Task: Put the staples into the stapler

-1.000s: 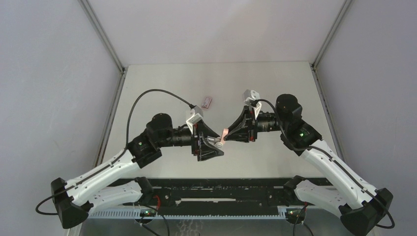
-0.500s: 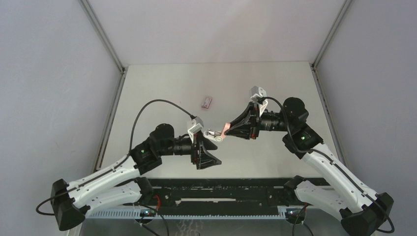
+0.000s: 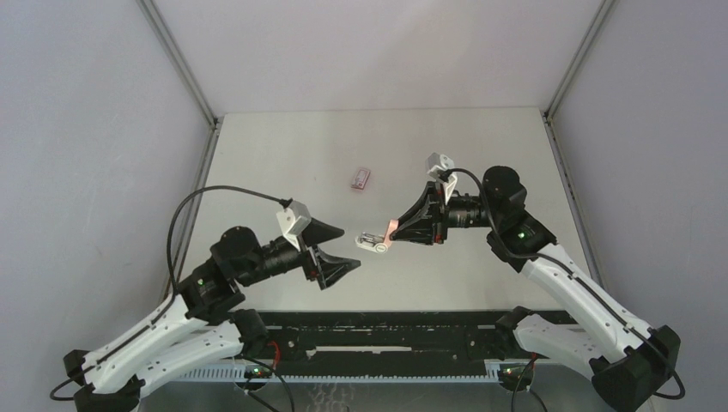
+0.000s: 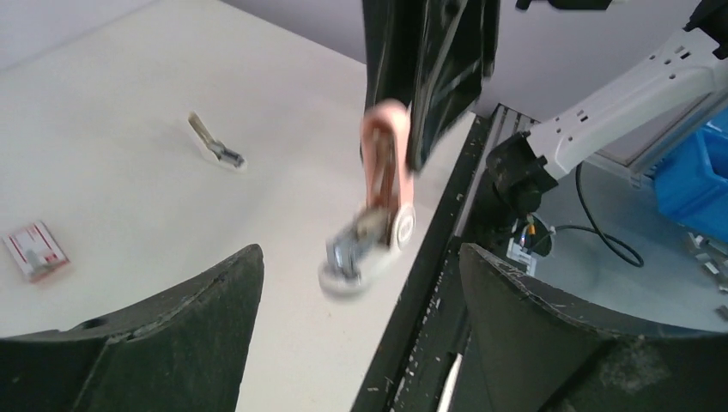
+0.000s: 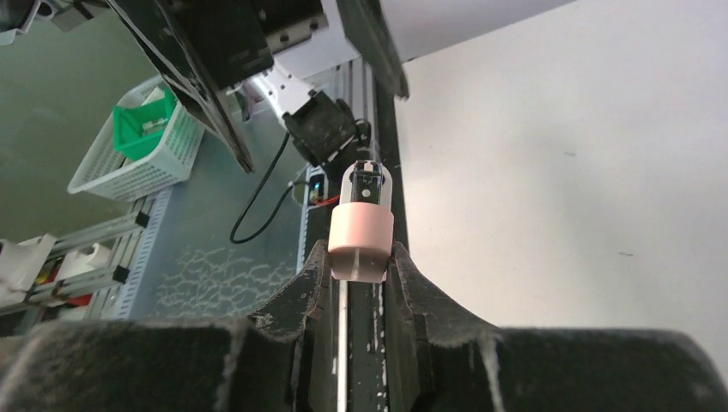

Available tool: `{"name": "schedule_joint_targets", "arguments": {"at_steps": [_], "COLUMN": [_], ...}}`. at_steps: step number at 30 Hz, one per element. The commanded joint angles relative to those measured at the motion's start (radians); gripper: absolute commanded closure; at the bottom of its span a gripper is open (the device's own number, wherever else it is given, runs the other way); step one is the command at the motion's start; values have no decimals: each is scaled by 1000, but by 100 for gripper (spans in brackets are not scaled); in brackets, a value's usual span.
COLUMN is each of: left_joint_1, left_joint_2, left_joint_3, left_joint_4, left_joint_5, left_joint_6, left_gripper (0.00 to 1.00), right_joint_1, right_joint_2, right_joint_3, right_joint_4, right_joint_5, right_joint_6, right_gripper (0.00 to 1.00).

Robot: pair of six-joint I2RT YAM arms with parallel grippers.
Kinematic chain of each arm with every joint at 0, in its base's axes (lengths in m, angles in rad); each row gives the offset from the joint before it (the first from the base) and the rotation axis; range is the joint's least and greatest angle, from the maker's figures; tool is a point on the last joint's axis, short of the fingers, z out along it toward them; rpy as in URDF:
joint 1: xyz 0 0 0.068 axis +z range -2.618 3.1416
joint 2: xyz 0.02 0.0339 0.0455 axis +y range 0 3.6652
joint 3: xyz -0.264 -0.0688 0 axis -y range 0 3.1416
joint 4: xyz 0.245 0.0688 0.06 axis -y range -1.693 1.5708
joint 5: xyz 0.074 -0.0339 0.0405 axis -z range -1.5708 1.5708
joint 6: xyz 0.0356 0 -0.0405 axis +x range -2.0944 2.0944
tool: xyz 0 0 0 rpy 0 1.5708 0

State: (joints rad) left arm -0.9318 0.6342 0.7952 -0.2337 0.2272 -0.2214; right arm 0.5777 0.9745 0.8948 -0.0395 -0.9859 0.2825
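My right gripper (image 3: 397,230) is shut on the pink top of a small stapler (image 3: 380,239) and holds it above the table's middle. The stapler's white and metal part hangs open towards the left. In the right wrist view the pink end (image 5: 361,233) sits clamped between the fingers of that gripper (image 5: 360,257). My left gripper (image 3: 348,246) is open and empty, just left of the stapler. In the left wrist view it (image 4: 356,257) frames the blurred stapler (image 4: 385,163). The pink-red staples carton (image 3: 360,178) lies on the table beyond both grippers and also shows in the left wrist view (image 4: 34,250). No loose staple strip shows.
A small white and metal piece (image 4: 215,148) lies on the table past the stapler. The black rail (image 3: 386,330) runs along the near table edge. Grey walls enclose the table on three sides.
My left arm has drawn back to the left, away from the stapler it was beside. My right gripper still holds the stapler, its lower part now swung open.
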Motion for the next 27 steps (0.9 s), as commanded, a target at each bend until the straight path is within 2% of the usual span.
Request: {"name": "schedule_joint_targets", "arguments": {"at_steps": [1, 5, 11, 19, 27], "left_joint_1": [-2, -5, -11, -45, -48], "left_joint_2": [132, 230, 313, 333, 332], "left_joint_3": [144, 207, 172, 71, 28], "left_joint_4": [-38, 6, 115, 246, 254], "left_joint_5": [58, 216, 322, 327, 296], "left_joint_6": [100, 81, 10, -87, -94], "left_gripper": [13, 13, 14, 16, 29], "right_joint_1": [32, 49, 53, 53, 50], "right_joint_2": [20, 26, 16, 10, -2], "right_joint_3": [7, 6, 6, 6, -3], "right_joint_4": [3, 18, 53, 75, 120], "right_joint_5": [-57, -55, -17, 31, 45], "right_joint_6": [-34, -29, -3, 11, 38], "right_gripper": [100, 100, 100, 100, 100]}}
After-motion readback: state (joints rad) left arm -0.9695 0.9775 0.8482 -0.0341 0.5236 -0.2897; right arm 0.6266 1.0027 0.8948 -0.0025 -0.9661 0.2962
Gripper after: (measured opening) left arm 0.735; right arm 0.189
